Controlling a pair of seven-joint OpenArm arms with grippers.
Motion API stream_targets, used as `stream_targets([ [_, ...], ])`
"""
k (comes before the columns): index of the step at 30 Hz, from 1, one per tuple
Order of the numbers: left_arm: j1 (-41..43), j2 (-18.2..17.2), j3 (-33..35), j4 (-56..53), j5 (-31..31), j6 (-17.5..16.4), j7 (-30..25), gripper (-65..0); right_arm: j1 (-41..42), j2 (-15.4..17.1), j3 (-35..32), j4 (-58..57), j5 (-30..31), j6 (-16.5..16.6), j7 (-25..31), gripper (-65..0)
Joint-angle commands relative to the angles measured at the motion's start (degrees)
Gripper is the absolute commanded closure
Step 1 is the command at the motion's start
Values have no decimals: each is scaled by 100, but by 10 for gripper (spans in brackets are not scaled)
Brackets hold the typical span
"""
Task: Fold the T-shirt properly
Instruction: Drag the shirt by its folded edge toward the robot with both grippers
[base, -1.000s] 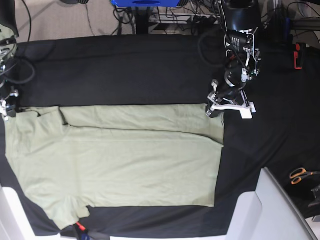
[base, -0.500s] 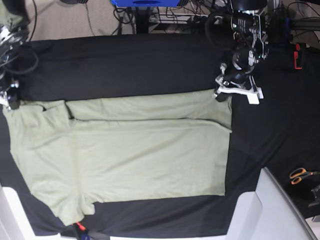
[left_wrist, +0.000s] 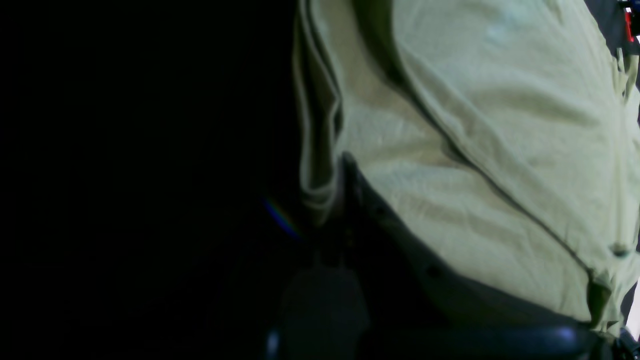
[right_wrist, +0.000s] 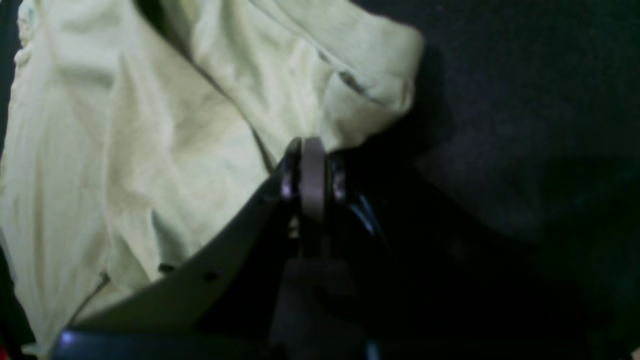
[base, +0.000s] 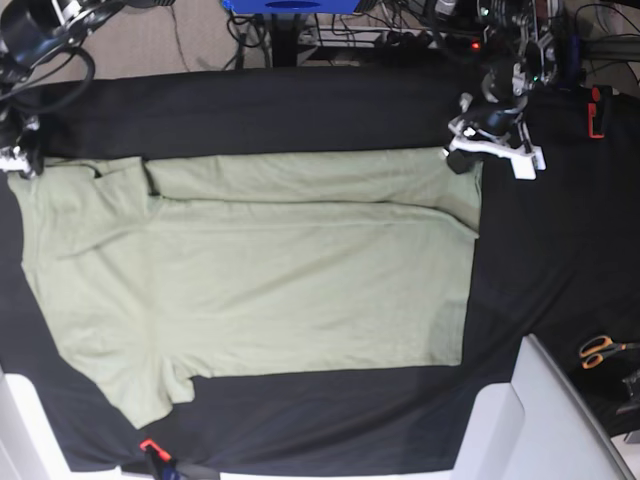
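The T-shirt is lying spread on the tabletop, while the left gripper and the right gripper are each pinching closed a far corner of it.

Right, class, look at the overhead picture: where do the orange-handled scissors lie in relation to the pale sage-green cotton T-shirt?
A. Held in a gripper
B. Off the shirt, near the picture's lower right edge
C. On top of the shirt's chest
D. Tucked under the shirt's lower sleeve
B: the orange-handled scissors lie on the black cloth by the right edge, well apart from the pale sage-green cotton T-shirt, and neither gripper is near them.
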Motion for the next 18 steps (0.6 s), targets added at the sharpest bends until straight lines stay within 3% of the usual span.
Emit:
stream_targets([
  [1, 68, -99, -18, 156, -34, -21, -75, 0, -20, 63, 24, 207, 73, 26, 7, 0],
  [11, 762, -213, -62, 604, -34, -21, -93, 0, -767, -350, 33, 1209, 73, 26, -142, 0],
  [18, 1123, -213, -71, 771, -34, -21, -101, 0, -1084, -491, 33, 1323, 73, 26, -142, 0],
])
